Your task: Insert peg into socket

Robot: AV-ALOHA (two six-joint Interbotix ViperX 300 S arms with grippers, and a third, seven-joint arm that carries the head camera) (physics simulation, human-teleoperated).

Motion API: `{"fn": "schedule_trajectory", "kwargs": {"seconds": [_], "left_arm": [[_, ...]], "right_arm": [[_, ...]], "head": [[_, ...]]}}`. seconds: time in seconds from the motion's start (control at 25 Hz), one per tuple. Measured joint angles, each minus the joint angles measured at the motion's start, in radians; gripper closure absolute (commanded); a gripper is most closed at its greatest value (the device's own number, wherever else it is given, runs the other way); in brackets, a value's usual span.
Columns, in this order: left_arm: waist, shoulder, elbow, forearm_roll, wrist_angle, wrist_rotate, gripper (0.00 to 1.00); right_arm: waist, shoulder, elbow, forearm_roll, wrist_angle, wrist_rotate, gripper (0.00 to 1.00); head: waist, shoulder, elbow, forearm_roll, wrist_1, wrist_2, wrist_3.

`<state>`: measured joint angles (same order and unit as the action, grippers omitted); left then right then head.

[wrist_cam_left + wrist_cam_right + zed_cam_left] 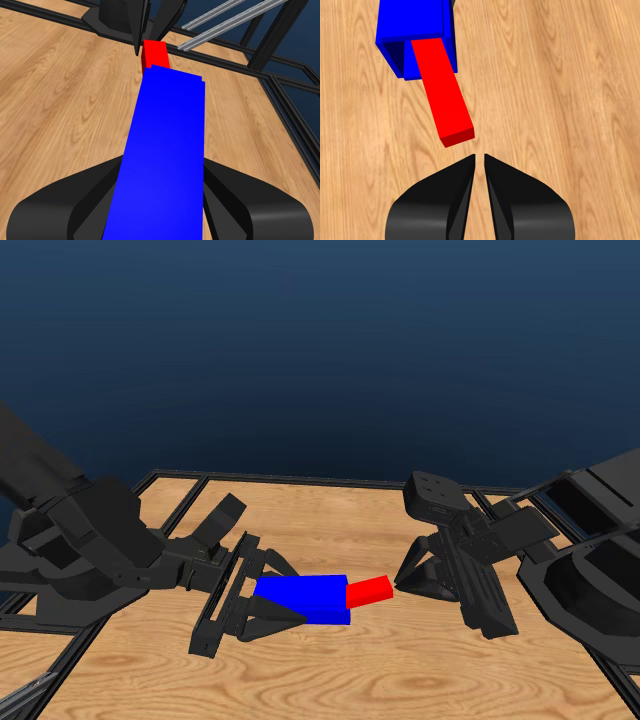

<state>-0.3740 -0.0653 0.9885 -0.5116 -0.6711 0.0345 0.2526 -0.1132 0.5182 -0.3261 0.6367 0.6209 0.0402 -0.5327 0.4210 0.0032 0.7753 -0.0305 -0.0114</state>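
While the left gripper clamps its jaws on the smooth blue box-shaped socket at frame centre above the wood-grain tabletop, the thin red rectangular peg sits partly inside the socket's hollow end. The right gripper rests just behind the peg, jaws nearly closed and empty.

Peg: its far end is hidden inside the socket — how deep cannot be told.
Socket: cut off by the right wrist picture's edge; its rear end is also cut off in the left wrist view.
Left gripper: fingertips hidden behind the socket.
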Motion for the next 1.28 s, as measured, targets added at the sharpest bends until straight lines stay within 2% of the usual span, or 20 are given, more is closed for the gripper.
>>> {"fn": "schedule_trajectory", "kwargs": {"seconds": [0.24, 0.56, 0.84, 1.08, 1.24, 1.28], "left_arm": [[0.007, 0.0, -0.002, 0.002, 0.015, -0.002, 1.0], [0.016, -0.005, -0.015, 0.011, 0.04, 0.003, 1.0], [0.02, -0.012, -0.016, 0.018, 0.05, 0.003, 1.0], [0.013, -0.012, -0.015, 0.021, 0.062, -0.004, 1.0], [0.018, -0.011, -0.012, 0.02, 0.058, -0.007, 1.0], [0.018, -0.011, -0.012, 0.02, 0.054, -0.009, 1.0]], "right_arm": [[0.016, 0.021, -0.041, -0.017, 0.002, -0.014, 1.0], [0.003, 0.126, -0.112, 0.023, -0.061, -0.082, 1.0], [-0.003, 0.185, -0.144, 0.074, -0.129, -0.136, 1.0], [-0.001, 0.195, -0.139, 0.099, -0.153, -0.156, 1.0], [-0.011, 0.164, -0.069, 0.111, -0.183, -0.122, 1.0], [-0.015, 0.145, -0.036, 0.12, -0.203, -0.104, 0.08]], "head": [[-0.005, 0.0, 0.0, 0.0, 0.002, 0.003, 0.002], [-0.01, 0.0, 0.0, -0.001, 0.005, 0.007, 0.007], [-0.012, 0.0, -0.001, -0.001, 0.003, 0.01, 0.007], [-0.015, 0.0, -0.001, -0.001, 0.002, 0.011, 0.007], [-0.014, 0.0, -0.004, -0.001, 0.0, 0.011, 0.008], [-0.013, 0.0, -0.004, 0.0, -0.001, 0.011, 0.008]]}}
